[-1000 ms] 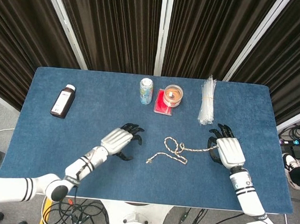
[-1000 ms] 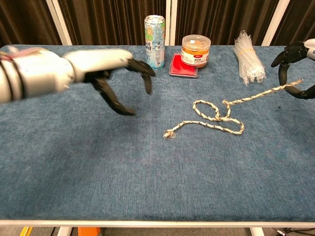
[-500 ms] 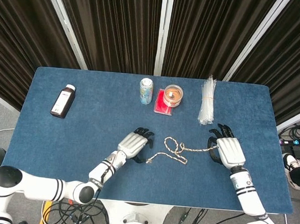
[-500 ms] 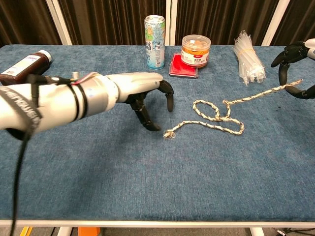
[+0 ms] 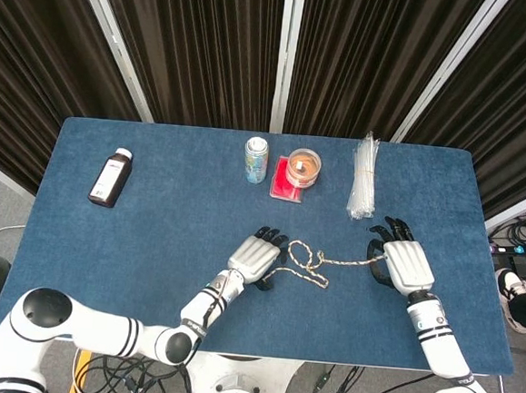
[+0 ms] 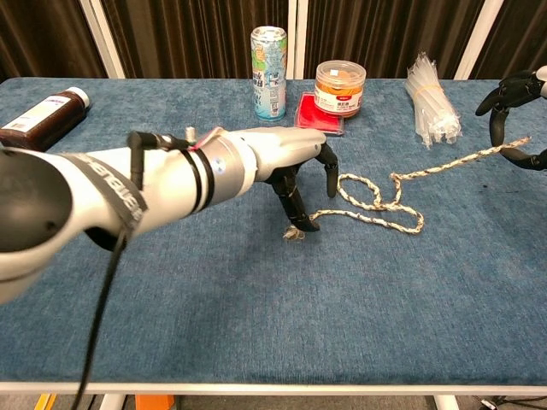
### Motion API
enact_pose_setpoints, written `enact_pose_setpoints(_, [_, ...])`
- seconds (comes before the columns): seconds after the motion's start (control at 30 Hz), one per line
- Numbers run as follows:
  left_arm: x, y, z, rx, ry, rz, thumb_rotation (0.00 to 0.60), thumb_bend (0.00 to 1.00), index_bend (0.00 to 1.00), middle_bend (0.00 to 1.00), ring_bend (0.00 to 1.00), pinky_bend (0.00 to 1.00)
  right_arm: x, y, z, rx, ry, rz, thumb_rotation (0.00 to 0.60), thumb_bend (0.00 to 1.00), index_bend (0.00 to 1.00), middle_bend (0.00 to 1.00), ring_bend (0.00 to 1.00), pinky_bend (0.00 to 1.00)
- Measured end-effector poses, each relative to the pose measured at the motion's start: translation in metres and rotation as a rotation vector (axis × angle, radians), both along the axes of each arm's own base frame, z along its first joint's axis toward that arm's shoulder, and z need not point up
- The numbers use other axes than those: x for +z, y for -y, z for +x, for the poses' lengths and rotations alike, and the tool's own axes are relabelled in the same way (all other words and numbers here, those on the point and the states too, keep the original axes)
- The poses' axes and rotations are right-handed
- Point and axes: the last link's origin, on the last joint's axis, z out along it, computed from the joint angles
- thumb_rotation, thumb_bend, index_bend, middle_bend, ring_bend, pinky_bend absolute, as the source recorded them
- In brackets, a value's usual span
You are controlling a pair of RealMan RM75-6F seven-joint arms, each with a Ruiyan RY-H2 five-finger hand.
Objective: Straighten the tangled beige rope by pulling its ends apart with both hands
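The beige rope lies on the blue table, with a loose knotted loop at its middle. My left hand arches over the rope's frayed left end; the thumb tip touches the table right beside it and the fingers stay spread. In the head view this left hand covers that end. My right hand sits at the rope's right end, which lies between its parted thumb and fingers with gaps showing on both sides.
At the back of the table stand a drinks can, an orange-lidded jar on a red pad, and a bundle of clear straws. A brown bottle lies at the far left.
My left hand has swept right across the table and come down over the rope's left end. The right hand has barely shifted, and the rope lies as before.
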Motion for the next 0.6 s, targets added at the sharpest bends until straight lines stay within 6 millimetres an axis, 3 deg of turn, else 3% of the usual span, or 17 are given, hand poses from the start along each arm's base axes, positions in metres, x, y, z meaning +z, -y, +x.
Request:
enact_pose_setpoints(0.3, [-0.014,-0.002,0.002,0.013,-0.034,0.049,0.6,0.2,0.45,0.12,0.03,0.06,0.001,0.0,-0.001,0.0,0.0,-0.003,0.6,0.48,0.66,0.21,0.0,0.0])
enact_pose_setpoints(0.6, [-0.017,-0.011,-0.005,0.045,-0.047,0.075,0.6,0.27,0.49,0.15,0.03,0.06,0.0,0.001,-0.003,-0.004,-0.001,-0.002,0.6,0.48,0.66,0.21,0.0,0.0])
